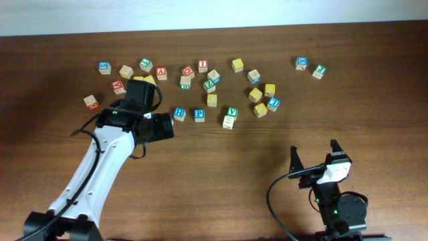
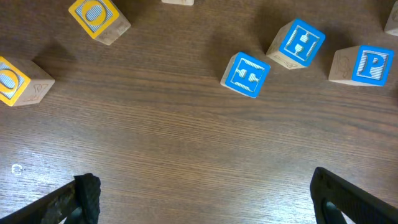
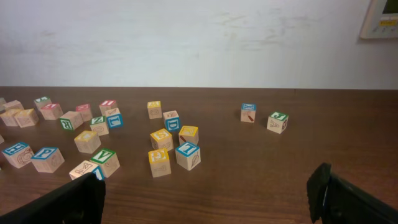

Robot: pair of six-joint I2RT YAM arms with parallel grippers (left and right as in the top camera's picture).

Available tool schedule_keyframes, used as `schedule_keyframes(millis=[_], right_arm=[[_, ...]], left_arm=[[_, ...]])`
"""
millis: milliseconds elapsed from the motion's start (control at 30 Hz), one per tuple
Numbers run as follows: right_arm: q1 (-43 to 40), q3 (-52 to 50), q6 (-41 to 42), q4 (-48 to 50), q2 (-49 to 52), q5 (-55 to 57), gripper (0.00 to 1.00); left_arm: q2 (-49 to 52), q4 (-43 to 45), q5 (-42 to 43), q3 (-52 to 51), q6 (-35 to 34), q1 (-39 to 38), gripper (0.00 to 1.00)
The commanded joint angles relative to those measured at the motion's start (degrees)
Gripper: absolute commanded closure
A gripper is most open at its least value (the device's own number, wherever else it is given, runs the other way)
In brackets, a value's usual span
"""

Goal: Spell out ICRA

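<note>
The cubes lie scattered along the far side of the table. The red I cube [image 1: 202, 65] is at the back centre, the red A cube [image 1: 161, 72] left of it, and a red-bordered cube [image 1: 188, 71] that looks like the C lies between them. A green-bordered cube [image 1: 146, 64] may be the R; I cannot read its letter. My left gripper [image 1: 162, 126] [image 2: 202, 186] is open and empty, low over bare wood. In front of it are blue-faced cubes [image 2: 245, 74] and the blue P cube [image 2: 367, 65]. My right gripper [image 1: 314, 155] [image 3: 205, 186] is open and empty at the front right.
Yellow-faced cubes [image 2: 93, 15] lie left of the left gripper. More cubes [image 1: 261, 94] spread to the right, and two [image 1: 311, 67] sit apart at the far right. The left arm covers a yellow cube [image 1: 148, 79]. A white wall [image 3: 199, 43] backs the table.
</note>
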Motion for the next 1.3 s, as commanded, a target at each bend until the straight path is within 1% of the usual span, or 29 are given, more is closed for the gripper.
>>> schedule_keyframes(millis=[0, 233, 433, 567, 767, 1033, 1100, 1200, 1267], right_arm=[[-0.39, -0.28, 0.2, -0.33, -0.26, 0.46, 0.02], [-0.39, -0.28, 0.17, -0.33, -0.26, 0.46, 0.02], [-0.39, -0.28, 0.17, -0.33, -0.26, 0.46, 0.02], [-0.39, -0.28, 0.2, -0.33, -0.26, 0.46, 0.02], [-0.39, -0.28, 0.2, -0.33, -0.26, 0.46, 0.02], [-0.39, -0.28, 0.2, -0.33, -0.26, 0.46, 0.02], [-0.39, -0.28, 0.17, -0.33, -0.26, 0.46, 0.02], [-0.39, -0.28, 0.17, -0.33, -0.26, 0.46, 0.02], [-0.39, -0.28, 0.17, -0.33, -0.26, 0.46, 0.02]], left_arm=[[-0.33, 1.86, -0.83, -0.28, 0.04, -0.04, 0.01], [-0.33, 10.99, -0.87, -0.28, 0.13, -0.04, 0.01], [-0.33, 12.9, -1.16, -0.28, 0.13, -0.04, 0.01], [-0.33, 13.7, -8.68, -0.28, 0.13, 0.0, 0.01], [-0.33, 13.7, -14.71, -0.28, 0.13, 0.0, 0.01], [-0.33, 13.75, -14.73, -0.28, 0.11, 0.94, 0.01], [-0.33, 13.68, -14.49, -0.28, 0.09, 2.93, 0.01], [-0.33, 12.79, -9.68, -0.28, 0.09, 7.32, 0.01], [-0.33, 11.47, -8.02, -0.28, 0.09, 9.79, 0.01]])
